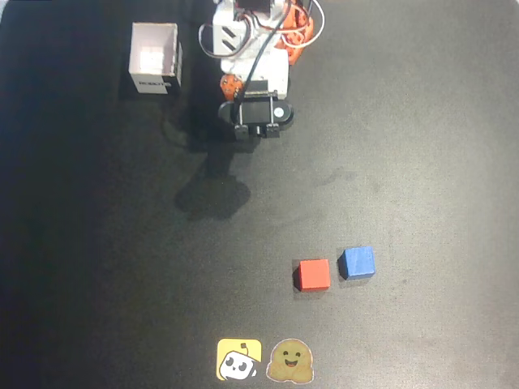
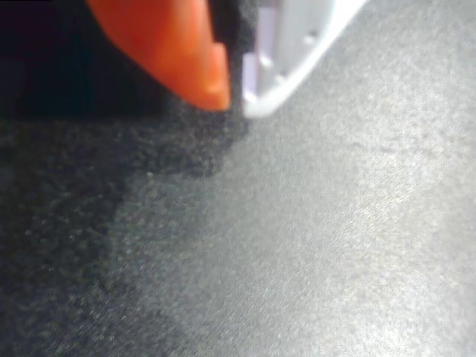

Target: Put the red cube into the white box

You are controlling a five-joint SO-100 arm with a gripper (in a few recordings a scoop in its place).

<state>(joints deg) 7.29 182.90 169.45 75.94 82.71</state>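
The red cube (image 1: 313,275) lies on the dark table in the lower right part of the overhead view, with the blue cube (image 1: 357,262) just to its right. Open side up, the white box (image 1: 154,58) stands at the upper left, its dark label on the near wall. The arm (image 1: 253,81) is folded at the top centre, far from both cubes and right of the box. In the wrist view the gripper (image 2: 236,103) is shut, its orange finger (image 2: 186,52) and white finger (image 2: 290,52) tip to tip with nothing between them, above bare table.
Two stickers, a yellow one (image 1: 238,360) and a brown one (image 1: 290,361), lie flat at the bottom edge. The arm's shadow (image 1: 212,194) falls on the mat between the arm and the cubes.
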